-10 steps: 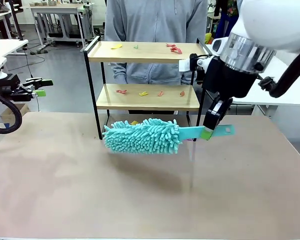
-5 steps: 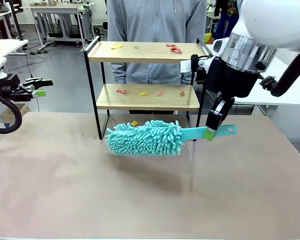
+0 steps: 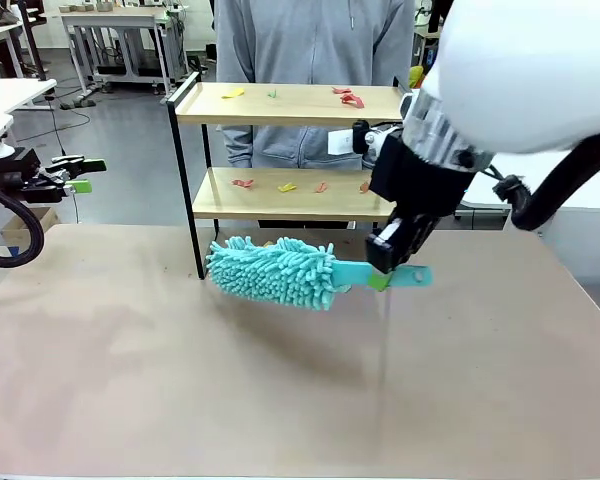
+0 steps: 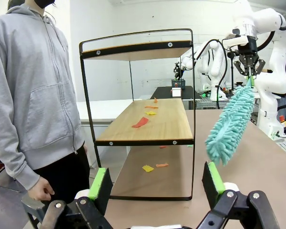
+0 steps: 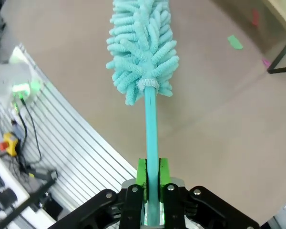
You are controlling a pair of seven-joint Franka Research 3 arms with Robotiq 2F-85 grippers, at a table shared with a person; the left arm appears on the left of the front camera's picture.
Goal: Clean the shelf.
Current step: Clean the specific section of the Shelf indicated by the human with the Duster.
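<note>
The shelf (image 3: pixel 280 104) is a two-tier rack of light wooden boards in a black frame at the table's far side, and small coloured scraps (image 3: pixel 348 96) lie on both boards. My right gripper (image 3: pixel 380 279) is shut on the handle of a teal fluffy duster (image 3: pixel 275 271), which hangs level above the table just in front of the shelf's lower tier. The duster (image 5: pixel 144 50) points away from the shut fingers (image 5: pixel 142 174). The shelf (image 4: pixel 155 121) and duster (image 4: pixel 231 124) also appear from the side. My left gripper (image 3: pixel 80 176) stays open at the far left, away from the table.
A person in a grey hoodie (image 3: pixel 310 45) stands behind the shelf. Several scraps (image 4: pixel 148 168) lie on the table (image 3: pixel 280 380) under the shelf. White tables (image 3: pixel 110 20) stand in the background.
My right arm has shifted left and nearer the shelf, carrying the duster with it. The duster now tilts slightly, head end higher. The left arm has not moved.
</note>
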